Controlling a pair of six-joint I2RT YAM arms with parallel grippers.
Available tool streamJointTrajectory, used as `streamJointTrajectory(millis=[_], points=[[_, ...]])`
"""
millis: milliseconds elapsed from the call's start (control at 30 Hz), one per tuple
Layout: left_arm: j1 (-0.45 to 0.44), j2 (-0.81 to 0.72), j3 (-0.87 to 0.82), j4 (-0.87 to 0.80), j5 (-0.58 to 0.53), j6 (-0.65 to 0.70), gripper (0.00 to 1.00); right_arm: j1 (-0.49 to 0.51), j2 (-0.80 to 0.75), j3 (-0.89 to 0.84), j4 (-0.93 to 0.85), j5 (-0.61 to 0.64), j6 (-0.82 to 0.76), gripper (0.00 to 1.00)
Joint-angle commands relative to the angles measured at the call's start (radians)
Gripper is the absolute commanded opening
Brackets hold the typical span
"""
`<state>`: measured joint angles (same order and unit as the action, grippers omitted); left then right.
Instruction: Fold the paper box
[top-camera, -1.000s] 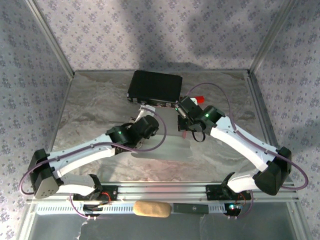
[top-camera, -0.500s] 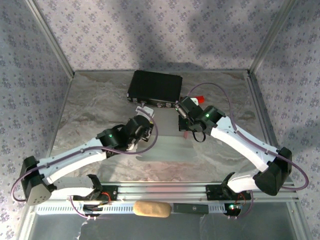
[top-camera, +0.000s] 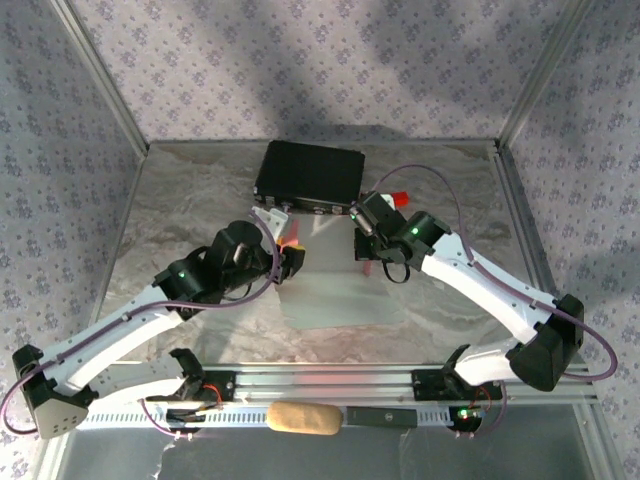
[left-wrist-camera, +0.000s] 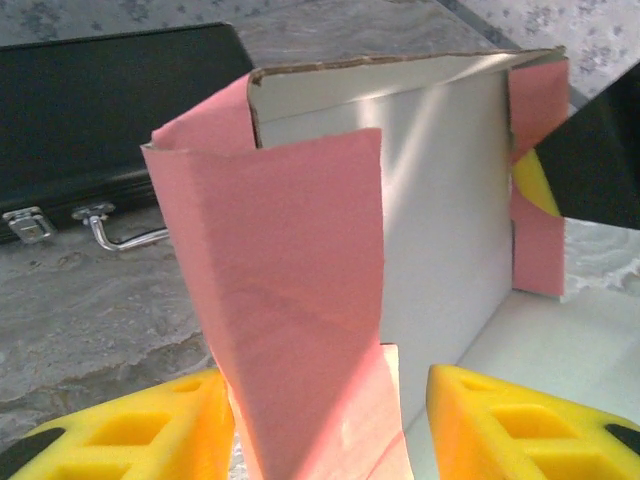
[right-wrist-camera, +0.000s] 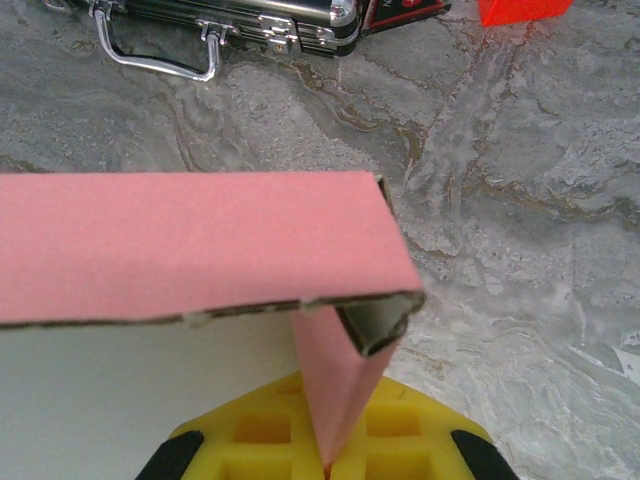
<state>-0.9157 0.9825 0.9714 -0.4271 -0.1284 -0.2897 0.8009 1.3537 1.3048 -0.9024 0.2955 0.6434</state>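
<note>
The paper box (top-camera: 335, 295) lies partly folded between both arms, pink outside and pale inside. In the left wrist view its back wall stands upright and a pink side flap (left-wrist-camera: 300, 300) rises in the wide gap of my left gripper (left-wrist-camera: 325, 400), close against the left finger (left-wrist-camera: 130, 430); the jaws are open. Seen from above, my left gripper (top-camera: 293, 255) is at the box's left end. My right gripper (right-wrist-camera: 335, 450) is shut on a pink flap at the box's right corner (right-wrist-camera: 190, 235), and it sits at that end in the top view (top-camera: 370, 258).
The black hard case (top-camera: 310, 172) with metal latches lies just behind the box, its handle (right-wrist-camera: 160, 60) facing it. A tiny red block (top-camera: 398, 197) sits right of the case. A tan oblong thing (top-camera: 303, 418) rests on the front rail. Metal frame posts line the table's sides.
The left arm has swung back to the left and turned to face right, its gripper now at the box's left end. The pale sheet shows more. The right arm has held still.
</note>
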Motion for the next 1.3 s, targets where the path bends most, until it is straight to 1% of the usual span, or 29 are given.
streamJointTrajectory(millis=[0, 33, 67, 133, 200, 267, 300, 433, 500, 600, 700, 767, 867, 933, 1067, 1133, 1200, 1267], points=[[0.005, -0.027, 0.047, 0.048, 0.214, 0.004, 0.54, 0.015, -0.007, 0.011, 0.030, -0.047, -0.004, 0.00], [0.011, -0.034, 0.050, 0.046, 0.242, 0.007, 0.54, 0.014, -0.008, 0.010, 0.030, -0.048, -0.004, 0.00], [0.019, -0.040, 0.056, 0.032, 0.244, 0.009, 0.53, 0.012, -0.007, 0.010, 0.030, -0.048, -0.004, 0.00], [0.061, -0.060, 0.057, 0.003, 0.258, 0.004, 0.51, 0.014, -0.009, 0.009, 0.030, -0.052, -0.005, 0.00], [0.135, -0.094, 0.038, 0.013, 0.330, -0.012, 0.50, 0.012, -0.011, 0.008, 0.030, -0.056, -0.007, 0.00], [0.214, -0.117, 0.020, 0.036, 0.429, -0.036, 0.49, 0.010, -0.010, 0.009, 0.033, -0.060, -0.006, 0.00], [0.237, -0.117, 0.020, 0.037, 0.462, -0.040, 0.49, 0.010, -0.009, 0.009, 0.033, -0.062, -0.007, 0.00], [0.265, -0.101, 0.020, 0.050, 0.560, -0.035, 0.50, 0.009, -0.006, 0.010, 0.036, -0.064, -0.006, 0.00], [0.270, -0.093, 0.027, 0.030, 0.552, -0.023, 0.49, 0.008, -0.006, 0.008, 0.036, -0.062, -0.006, 0.00], [0.301, -0.091, 0.026, -0.009, 0.505, -0.010, 0.42, 0.006, -0.006, 0.010, 0.036, -0.065, -0.007, 0.00], [0.335, -0.100, 0.003, -0.003, 0.501, -0.007, 0.41, 0.007, -0.006, 0.012, 0.035, -0.066, -0.007, 0.00], [0.337, -0.089, -0.002, 0.003, 0.507, -0.003, 0.41, 0.006, -0.005, 0.010, 0.037, -0.067, -0.007, 0.00], [0.334, -0.067, -0.001, -0.011, 0.500, 0.012, 0.41, 0.007, -0.005, 0.010, 0.038, -0.068, -0.006, 0.00], [0.335, -0.080, -0.013, -0.015, 0.462, 0.018, 0.44, 0.006, -0.006, 0.009, 0.036, -0.068, -0.007, 0.00], [0.334, -0.111, -0.022, -0.051, 0.403, 0.033, 0.44, 0.004, -0.005, 0.009, 0.040, -0.069, -0.007, 0.00], [0.332, -0.102, -0.023, -0.076, 0.395, 0.040, 0.44, 0.003, -0.004, 0.012, 0.041, -0.073, -0.007, 0.00], [0.317, -0.093, -0.029, -0.092, 0.369, 0.041, 0.44, 0.004, -0.004, 0.014, 0.041, -0.074, -0.007, 0.00], [0.286, -0.089, -0.041, -0.096, 0.315, 0.042, 0.44, 0.002, -0.002, 0.015, 0.044, -0.074, -0.007, 0.00]])
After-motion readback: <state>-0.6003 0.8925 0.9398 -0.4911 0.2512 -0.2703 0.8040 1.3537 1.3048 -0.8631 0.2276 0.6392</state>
